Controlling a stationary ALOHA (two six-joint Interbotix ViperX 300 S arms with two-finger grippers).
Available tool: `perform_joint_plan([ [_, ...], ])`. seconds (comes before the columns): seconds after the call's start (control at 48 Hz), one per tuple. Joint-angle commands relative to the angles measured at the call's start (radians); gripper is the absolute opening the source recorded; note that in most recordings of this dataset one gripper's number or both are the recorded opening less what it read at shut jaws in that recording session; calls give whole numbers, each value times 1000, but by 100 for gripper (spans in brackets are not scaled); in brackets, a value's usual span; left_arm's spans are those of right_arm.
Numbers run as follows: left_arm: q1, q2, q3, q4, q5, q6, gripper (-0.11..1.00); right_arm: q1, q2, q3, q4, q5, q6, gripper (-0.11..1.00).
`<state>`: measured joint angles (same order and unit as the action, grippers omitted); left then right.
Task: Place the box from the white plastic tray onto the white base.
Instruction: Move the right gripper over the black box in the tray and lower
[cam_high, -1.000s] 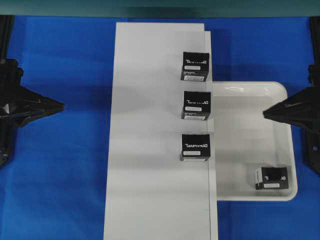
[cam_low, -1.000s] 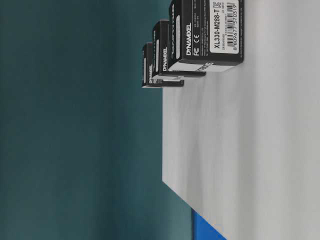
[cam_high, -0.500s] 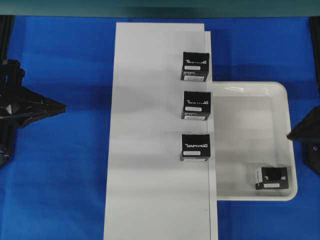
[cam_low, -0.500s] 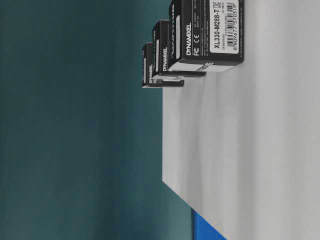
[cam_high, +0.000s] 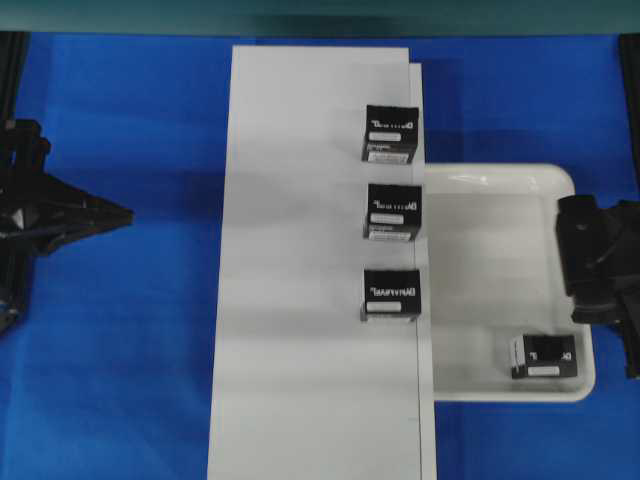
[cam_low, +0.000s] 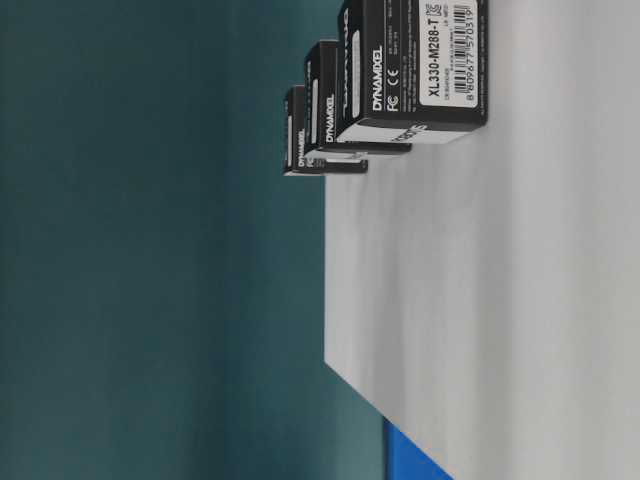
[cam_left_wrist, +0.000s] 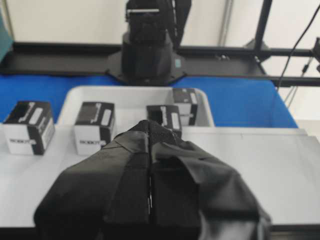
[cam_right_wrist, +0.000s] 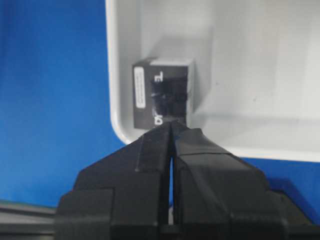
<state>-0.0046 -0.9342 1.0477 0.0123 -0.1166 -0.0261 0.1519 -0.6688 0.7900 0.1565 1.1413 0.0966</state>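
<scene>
I've swung the right gripper (cam_right_wrist: 171, 131) from level to nose-down over the white plastic tray (cam_high: 500, 180), tips pressed together, aimed at the box (cam_high: 543, 356) sitting in the tray's near-right corner. Left gripper (cam_left_wrist: 149, 130) parked, tips together too. White base (cam_high: 300, 250) w/ three logo boxes (cam_high: 390, 295) unchanged. Next, I reckon: open, descend, grab.

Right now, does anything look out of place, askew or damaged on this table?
Nothing looks damaged or spilled. Three logo boxes stand squarely in a row along the white base. The box sits alone in a corner of the white plastic tray, slightly askew to the rim, not yet moved to the base.
</scene>
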Motion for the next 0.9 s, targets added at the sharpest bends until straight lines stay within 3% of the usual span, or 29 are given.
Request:
perform_joint_plan([
  [0.0, 3, 9, -28, 3, -5, -2, -7, 12, 29, 14, 5, -14, -2, 0],
  [0.167, 2, 21, -28, 2, -5, -2, -7, 29, 35, 46, 8, -46, 5, 6],
  [0.25, 3, 28, -28, 3, -6, -2, -7, 29, 37, 60, 26, -61, 8, 15],
  [0.312, 3, 35, -29, 3, -5, -2, -7, 29, 40, 75, 51, -74, 11, 28],
  [0.437, 3, 44, -32, 3, -5, -2, -7, 34, 57, 103, 100, -89, 43, 67],
  [0.583, 3, 51, -34, 3, -6, -2, -7, 49, 83, 123, 100, -123, 74, 98],
  [0.875, 2, 52, -32, 3, -6, -2, -7, 51, 109, 164, 60, -210, 81, 100],
])
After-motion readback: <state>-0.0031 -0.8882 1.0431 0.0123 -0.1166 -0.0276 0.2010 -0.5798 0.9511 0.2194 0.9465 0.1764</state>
